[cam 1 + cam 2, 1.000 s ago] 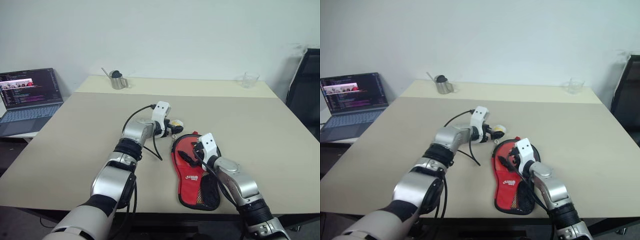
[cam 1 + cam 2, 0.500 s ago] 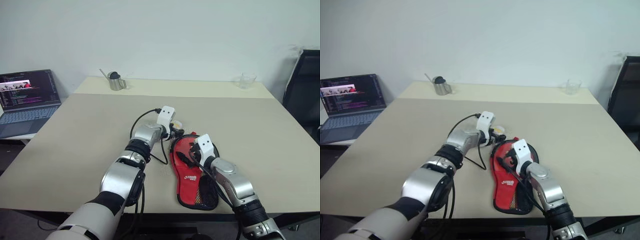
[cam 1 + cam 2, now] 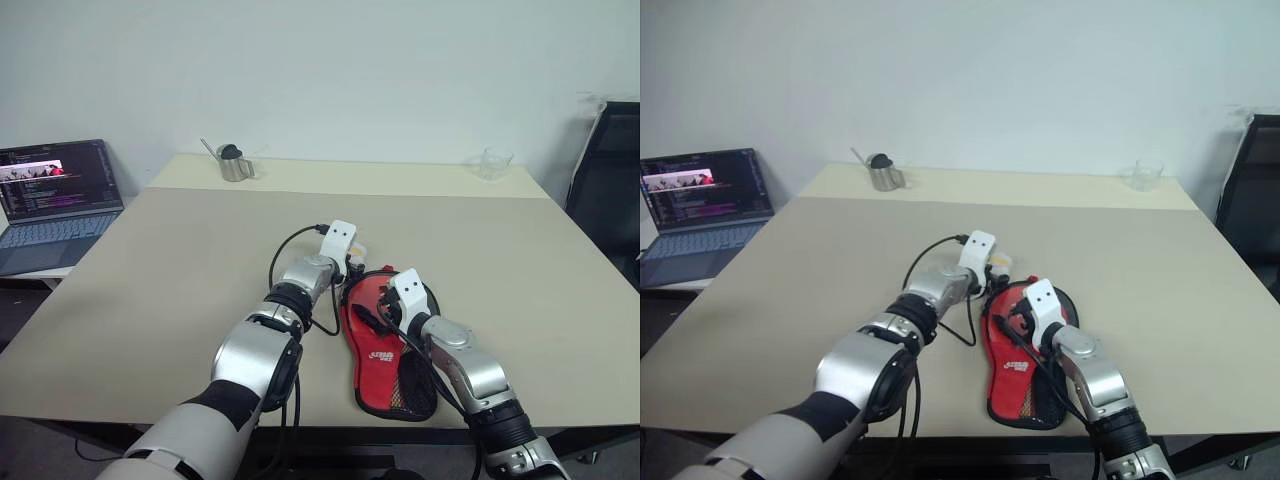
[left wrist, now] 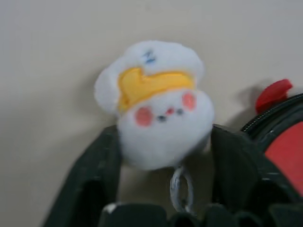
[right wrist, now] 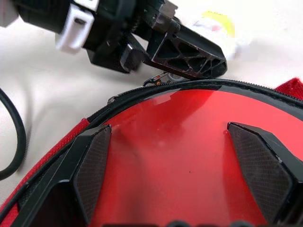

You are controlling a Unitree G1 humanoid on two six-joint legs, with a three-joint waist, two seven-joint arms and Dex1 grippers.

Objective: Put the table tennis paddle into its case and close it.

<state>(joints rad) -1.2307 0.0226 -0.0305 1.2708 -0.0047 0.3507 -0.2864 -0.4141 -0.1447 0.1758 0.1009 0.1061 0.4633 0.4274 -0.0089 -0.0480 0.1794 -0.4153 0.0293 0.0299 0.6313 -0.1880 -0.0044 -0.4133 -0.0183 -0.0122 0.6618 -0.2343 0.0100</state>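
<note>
The case (image 3: 432, 388) lies shut near the table's front edge, with its black zipper rim (image 5: 156, 92) around a red front. The table tennis paddle's red blade (image 5: 189, 142) rests in the case's round far end; its handle is hidden. My right gripper (image 3: 375, 312) hovers open over the blade, fingers (image 5: 92, 165) spread wide just above the case. My left gripper (image 3: 352, 263) is at the case's far rim, closing on a small white-yellow plush charm (image 4: 161, 109) that hangs from a metal ring (image 4: 181, 187).
A laptop (image 3: 55, 200) stands open at the far left. A metal pitcher (image 3: 234, 162) and a clear glass (image 3: 495, 160) stand along the back edge. A black chair (image 3: 610, 170) is at the right. The left arm's black cable (image 3: 290, 250) loops over the table.
My left gripper has come down and right toward the case's far rim, and its fingers are closing in on the plush charm. The right gripper has stayed put.
</note>
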